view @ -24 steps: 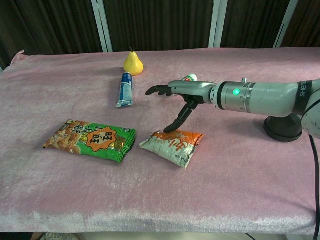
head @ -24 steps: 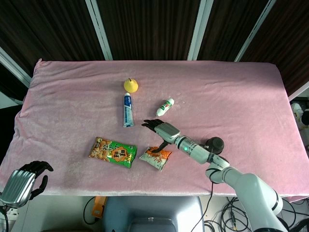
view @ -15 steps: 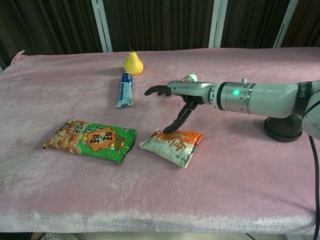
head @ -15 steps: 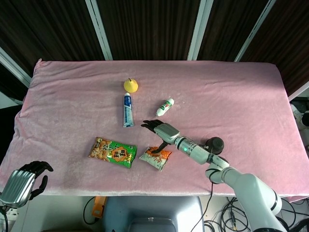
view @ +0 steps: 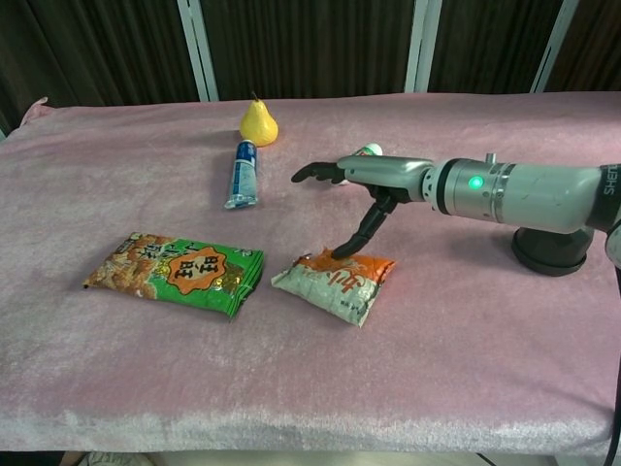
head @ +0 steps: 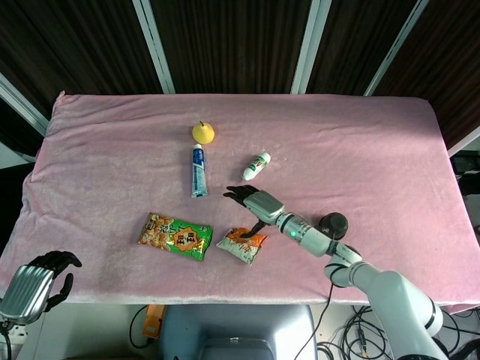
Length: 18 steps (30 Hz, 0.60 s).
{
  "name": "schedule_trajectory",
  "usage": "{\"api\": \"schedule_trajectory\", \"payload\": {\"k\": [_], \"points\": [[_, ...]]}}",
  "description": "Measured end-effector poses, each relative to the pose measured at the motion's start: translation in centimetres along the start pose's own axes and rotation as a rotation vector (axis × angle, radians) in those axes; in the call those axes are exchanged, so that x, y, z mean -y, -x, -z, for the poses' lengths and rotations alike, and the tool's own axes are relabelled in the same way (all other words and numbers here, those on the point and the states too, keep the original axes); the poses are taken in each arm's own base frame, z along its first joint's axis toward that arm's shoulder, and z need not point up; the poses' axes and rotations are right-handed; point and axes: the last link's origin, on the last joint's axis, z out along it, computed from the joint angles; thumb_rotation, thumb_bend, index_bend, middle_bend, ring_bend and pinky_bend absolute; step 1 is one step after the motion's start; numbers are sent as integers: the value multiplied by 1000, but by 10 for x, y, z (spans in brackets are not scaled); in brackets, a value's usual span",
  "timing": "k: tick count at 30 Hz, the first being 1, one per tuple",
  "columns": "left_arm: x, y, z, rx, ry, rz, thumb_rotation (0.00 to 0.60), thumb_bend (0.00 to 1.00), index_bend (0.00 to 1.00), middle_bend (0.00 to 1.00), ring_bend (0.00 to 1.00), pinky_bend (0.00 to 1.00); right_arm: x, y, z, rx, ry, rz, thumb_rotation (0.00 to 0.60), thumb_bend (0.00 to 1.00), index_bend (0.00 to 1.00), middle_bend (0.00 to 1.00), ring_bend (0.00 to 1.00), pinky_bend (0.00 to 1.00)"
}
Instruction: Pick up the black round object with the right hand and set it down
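Note:
The black round object point(head: 334, 223) stands on the pink cloth near the front right, partly behind my right forearm in the chest view point(view: 553, 250). My right hand point(head: 255, 204) is well to its left, open, fingers stretched out flat toward the left point(view: 374, 184). Its thumb points down and reaches the top edge of an orange snack bag point(view: 335, 282). The hand holds nothing. My left hand point(head: 34, 279) hangs off the table's front left corner, fingers loosely bent, holding nothing; only the head view shows it.
A green snack bag point(head: 175, 237) lies left of the orange one point(head: 243, 244). Farther back are a blue toothpaste tube point(head: 197, 170), a yellow pear point(head: 202, 132) and a small white bottle point(head: 257, 165). The table's front edge point(view: 310, 427) runs close to the bags.
My right hand has drawn a little to the right, toward the black object; its thumb tip slid along the orange bag's top edge. The objects and left hand have not moved.

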Motion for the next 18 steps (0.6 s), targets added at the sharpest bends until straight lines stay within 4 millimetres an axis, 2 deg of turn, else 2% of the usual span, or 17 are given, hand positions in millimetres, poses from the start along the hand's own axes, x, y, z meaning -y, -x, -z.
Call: {"api": "schedule_trajectory", "payload": {"k": [2,6,13,18], "points": [[0,0,0,0,0,0,600,572,454,429,347,488,-4,-2,6,-25,5,9,600,143,113,93,34,295],[1,-1,1,-8,-9,1,600,572,454,429,349,488,-16,-9,25,-79,19,-11,600,143,120,96,37,302],[-1,-2,3,-20,-8,-5,600,571,455,437,350,488,-44,-30,73,-127,51,-101,600,143,129,97,50,302],[1,-3,2,-24,-23,1,600,571,456,442,353,489,-58,-28,108,-101,49,-94,600,142,141,97,50,301]]}}
